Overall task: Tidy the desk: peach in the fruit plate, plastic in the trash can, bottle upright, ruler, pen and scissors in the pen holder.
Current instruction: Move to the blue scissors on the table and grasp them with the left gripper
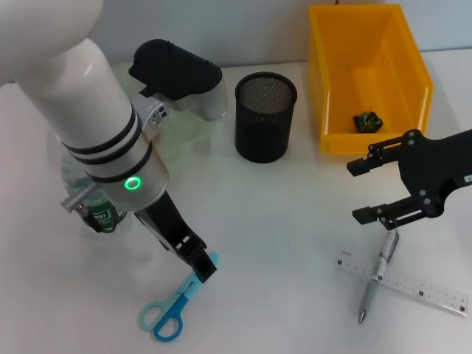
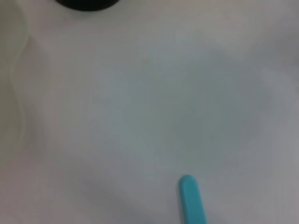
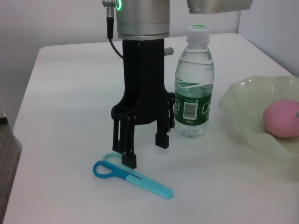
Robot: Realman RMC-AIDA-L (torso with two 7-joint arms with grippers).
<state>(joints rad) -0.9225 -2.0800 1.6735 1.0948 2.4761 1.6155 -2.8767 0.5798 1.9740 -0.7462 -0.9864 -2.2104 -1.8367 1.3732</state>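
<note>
Hidden: from my head camera the left arm covered most of the fruit plate (image 3: 261, 126) and the bottle (image 1: 92, 203); the peach (image 3: 280, 117) showed only in the right wrist view, lying in that plate.
Hard to make out: my left wrist view gave me only a blurred blue tip of the scissors (image 2: 191, 198).
Count: I counted one scissors (image 1: 173, 302), one pen (image 1: 375, 276), one ruler (image 1: 413, 284), one bottle, one peach, one black mesh pen holder (image 1: 265, 116).
Trash can: the yellow bin (image 1: 335, 81) just beside the pen holder held a small green scrap (image 1: 367, 121).
Scissors axis: handles pointed toward me, blades toward the pen holder, well short of it.
Pen and ruler: crossed, touching, on the bench (image 1: 280, 243).
Bottle: upright.
Left gripper (image 3: 147, 151): fingers apart, one tip at the scissors.
Right gripper (image 1: 358, 190): fingers apart, above the pen.
</note>
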